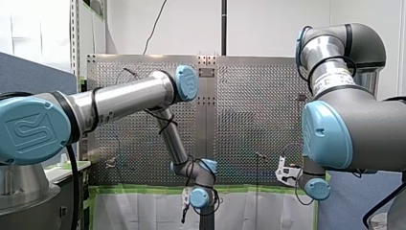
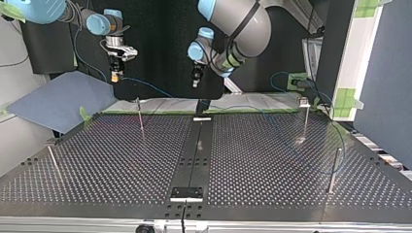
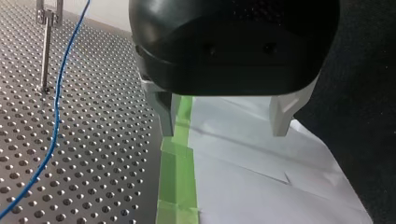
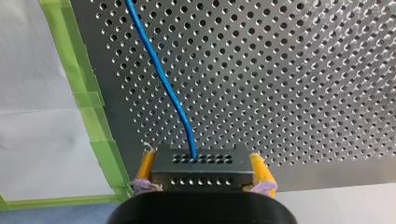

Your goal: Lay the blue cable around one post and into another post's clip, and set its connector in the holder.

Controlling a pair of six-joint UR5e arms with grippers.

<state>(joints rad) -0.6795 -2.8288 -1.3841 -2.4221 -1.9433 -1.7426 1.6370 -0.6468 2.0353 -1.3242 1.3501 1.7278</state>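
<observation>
The black connector (image 4: 201, 170) with rows of holes sits between the yellow pads of my right gripper (image 4: 201, 181), which is shut on it. From it the blue cable (image 4: 163, 79) runs out over the perforated plate. In the top view my right gripper (image 2: 115, 68) hangs behind the table's far edge at the left, the cable (image 2: 145, 85) trailing toward the middle. My left gripper (image 3: 224, 128) is open with nothing between its metal fingers, above the green tape at the table's edge. The cable (image 3: 53, 126) lies beside it, past a post with a clip (image 3: 45, 51).
Thin upright posts (image 2: 140, 116) (image 2: 305, 121) (image 2: 334, 167) (image 2: 52, 162) stand on the perforated table (image 2: 107, 160). A dark centre strip carries a small bracket (image 2: 186, 193) near the front edge. Green tape (image 3: 180, 177) and white paper (image 3: 252, 177) border the far side.
</observation>
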